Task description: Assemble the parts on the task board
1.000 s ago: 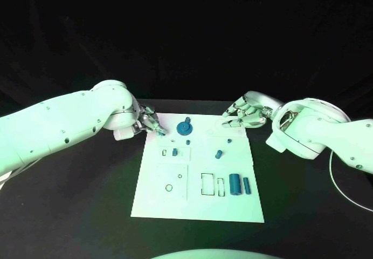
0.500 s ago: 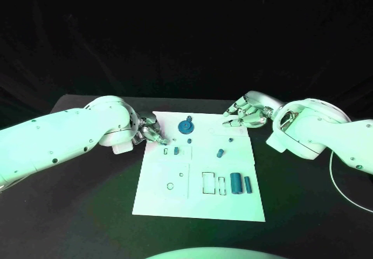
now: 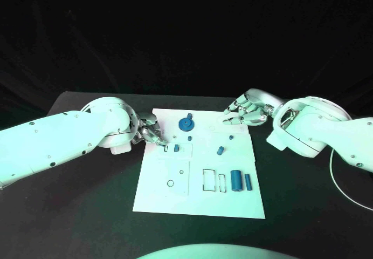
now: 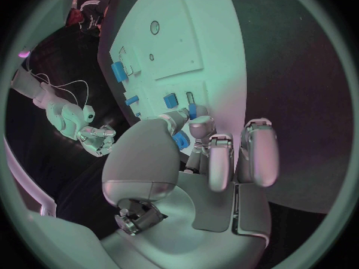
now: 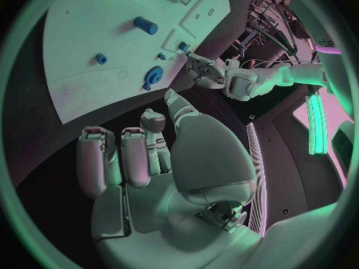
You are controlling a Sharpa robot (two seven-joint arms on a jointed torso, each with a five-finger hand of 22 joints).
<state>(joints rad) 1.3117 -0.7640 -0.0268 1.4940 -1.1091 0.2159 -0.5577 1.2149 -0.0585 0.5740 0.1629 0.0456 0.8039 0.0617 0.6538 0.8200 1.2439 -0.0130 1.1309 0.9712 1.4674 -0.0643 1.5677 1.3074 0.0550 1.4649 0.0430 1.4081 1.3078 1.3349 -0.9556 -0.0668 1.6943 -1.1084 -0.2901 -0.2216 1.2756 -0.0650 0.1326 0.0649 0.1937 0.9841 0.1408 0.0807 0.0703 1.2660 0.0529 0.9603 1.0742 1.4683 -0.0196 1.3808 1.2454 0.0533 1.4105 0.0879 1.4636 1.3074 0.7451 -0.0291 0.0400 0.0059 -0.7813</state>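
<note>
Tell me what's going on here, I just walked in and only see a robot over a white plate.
The robot is assembling small blue parts on the white task board. Its left hand is at the board's left edge, fingertips beside a small blue piece; whether it grips anything is unclear. Its right hand hovers with fingers nearly closed at the board's far right corner, holding nothing. A round blue part and two blue cylinders lie on the board untouched.

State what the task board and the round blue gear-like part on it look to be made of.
Task board: likely rigid plastic, matte white; flat, with crisp cut slots and holes and no glare.
Round blue part: probably moulded or printed plastic, matte; uniform solid blue with no metallic shine. Neither can be confirmed by sight alone.
</note>
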